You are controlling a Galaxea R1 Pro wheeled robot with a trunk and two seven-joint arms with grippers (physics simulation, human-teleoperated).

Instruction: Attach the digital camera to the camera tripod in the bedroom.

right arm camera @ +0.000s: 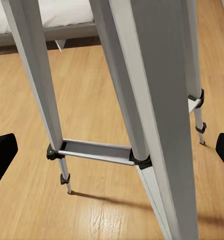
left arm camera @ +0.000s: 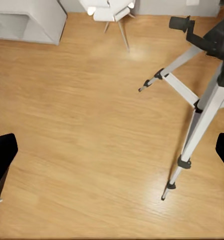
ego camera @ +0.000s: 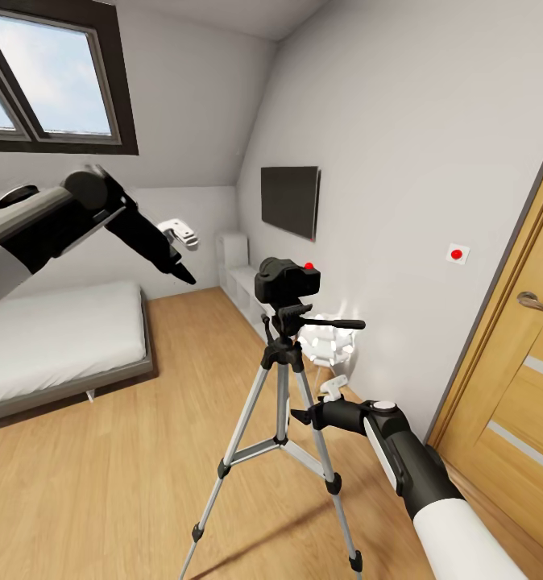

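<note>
Between the tripod legs, the right gripper (ego camera: 302,416) sits low beside the centre braces; its wrist view shows both fingertips (right arm camera: 3,155) spread wide at the frame edges with a tripod leg between them, and the silver legs directly ahead. The left gripper (ego camera: 179,272) hangs raised over the floor between the bed (ego camera: 58,338) and the tripod, well apart from both; its wrist view likewise shows dark fingertips (left arm camera: 2,155) far apart and holding nothing, looking down on the wood floor (left arm camera: 82,130).

The digital camera (ego camera: 287,280) rests upright on the black head of the camera tripod (ego camera: 281,387), red button up, pan handle projecting toward the wall. The tripod stands on the floor near the wall, between the bed and the wooden door (ego camera: 513,379), with a white chair (ego camera: 328,342) just behind it.

Judgement: the camera appears seated, so the step in hand is clearing the arms.
- Draw the right gripper straight back, away from the legs and braces.
- Avoid sideways motion; a knock on a leg could tip the tripod or unseat the camera.
- Keep the left gripper clear of the head and handle.

No brand, label or legible writing appears on any item.
</note>
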